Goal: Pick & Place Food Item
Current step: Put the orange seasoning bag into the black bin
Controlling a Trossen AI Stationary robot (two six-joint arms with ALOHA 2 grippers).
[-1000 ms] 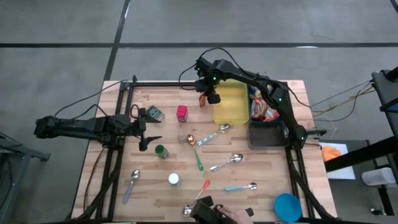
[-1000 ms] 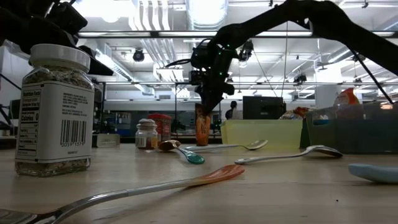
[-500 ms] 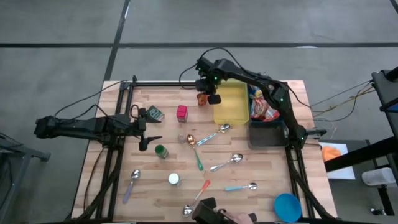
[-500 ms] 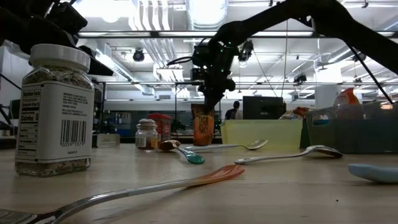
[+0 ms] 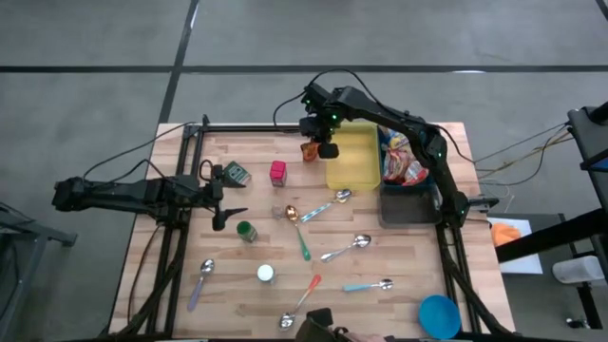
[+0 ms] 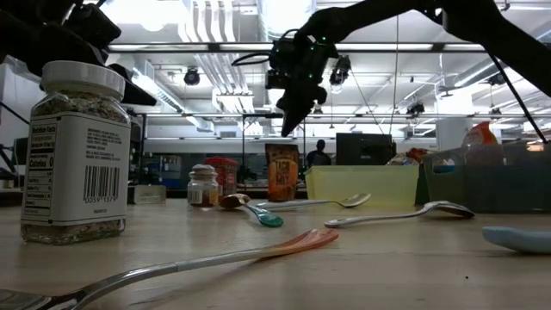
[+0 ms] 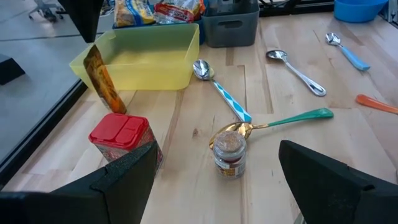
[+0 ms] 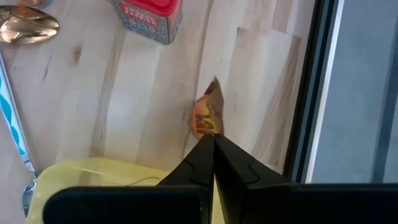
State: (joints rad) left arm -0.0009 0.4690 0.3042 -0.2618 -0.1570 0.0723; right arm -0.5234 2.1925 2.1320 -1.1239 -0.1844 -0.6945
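The food item, an orange-brown pouch (image 6: pixel 281 172), stands on its lower edge on the table beside the yellow bin's (image 5: pixel 351 160) far left corner. It also shows as the pouch (image 8: pixel 208 115) in the right wrist view and the pouch (image 7: pixel 101 79) in the left wrist view, tilted. My right gripper (image 6: pixel 287 129) hangs shut just above the pouch's top, with a gap between them and nothing in its fingers. My left gripper (image 7: pixel 217 171) waits open at the table's left side, with nothing between its fingers.
A red-lidded tin (image 5: pixel 277 172) and a small spice jar (image 7: pixel 227 151) stand left of the pouch. A dark blue bin (image 5: pixel 407 204) with snack packets sits right of the yellow bin. Several spoons, more jars (image 5: pixel 265 274) and a blue bowl (image 5: pixel 439 313) lie nearer.
My right gripper has risen from the pouch's top and now hangs clear above it. The pouch has turned about on its base, showing its broad face in the low view, and has stayed on the table.
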